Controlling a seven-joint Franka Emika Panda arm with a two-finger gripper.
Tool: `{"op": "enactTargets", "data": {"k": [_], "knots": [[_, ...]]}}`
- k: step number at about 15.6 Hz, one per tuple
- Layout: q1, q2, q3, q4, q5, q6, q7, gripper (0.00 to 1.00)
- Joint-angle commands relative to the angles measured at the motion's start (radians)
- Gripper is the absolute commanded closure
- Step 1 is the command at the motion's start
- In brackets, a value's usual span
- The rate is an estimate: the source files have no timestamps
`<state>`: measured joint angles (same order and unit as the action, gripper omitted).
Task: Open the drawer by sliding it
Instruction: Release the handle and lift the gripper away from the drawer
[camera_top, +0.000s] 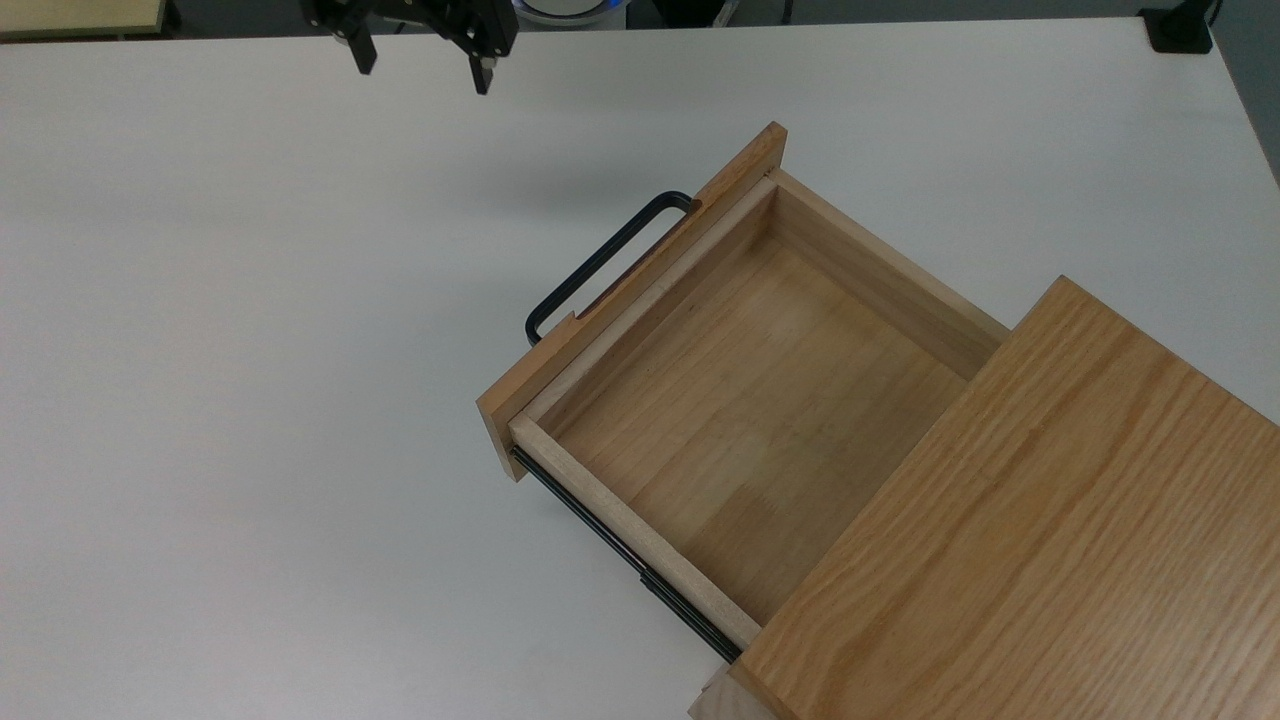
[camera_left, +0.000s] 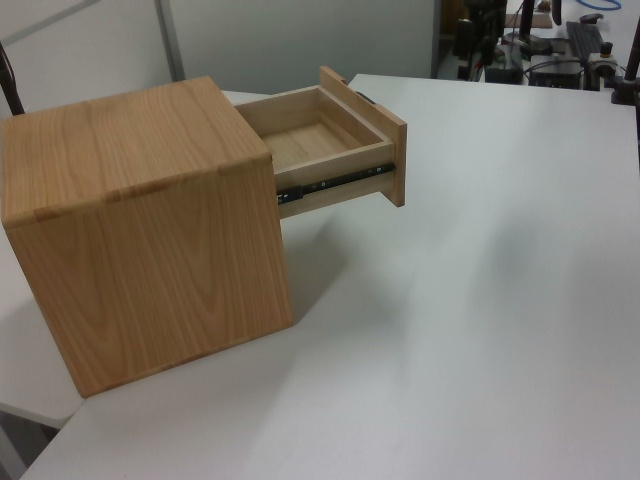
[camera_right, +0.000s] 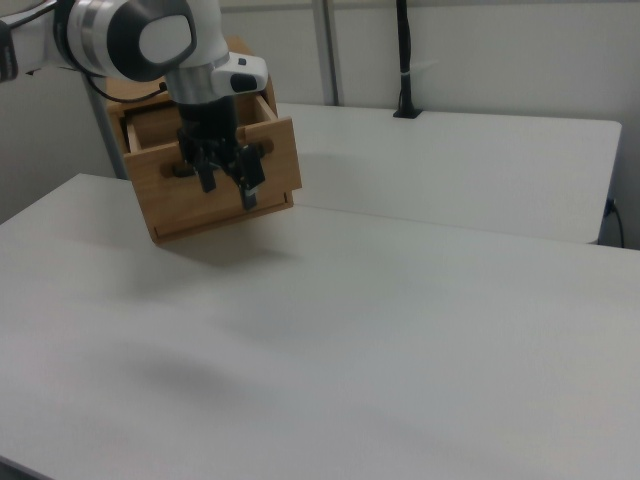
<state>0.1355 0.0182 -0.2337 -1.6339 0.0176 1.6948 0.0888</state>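
Drawer (camera_top: 760, 400) sits pulled well out of its cabinet (camera_top: 1040, 530), well apart from my claw (camera_top: 420, 60), fingers spread and empty, so I back off without brushing the handle (camera_top: 600, 262).

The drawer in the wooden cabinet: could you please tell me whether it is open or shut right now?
Open. The drawer sticks well out of the cabinet, its bare inside and black side rail showing.

A pale wooden drawer (camera_top: 760, 400) with a black wire handle (camera_top: 600, 262), an oak-grain wooden cabinet (camera_top: 1030, 540), a plain white table (camera_top: 250, 350).
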Motion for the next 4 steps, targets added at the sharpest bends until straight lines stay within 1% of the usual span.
{"op": "enactTargets", "data": {"k": [1, 4], "knots": [[-0.01, -0.03, -0.004, -0.006, -0.039, -0.032, -0.044, 0.0], [-0.01, -0.027, -0.006, -0.006, -0.041, -0.05, -0.046, 0.0]]}}
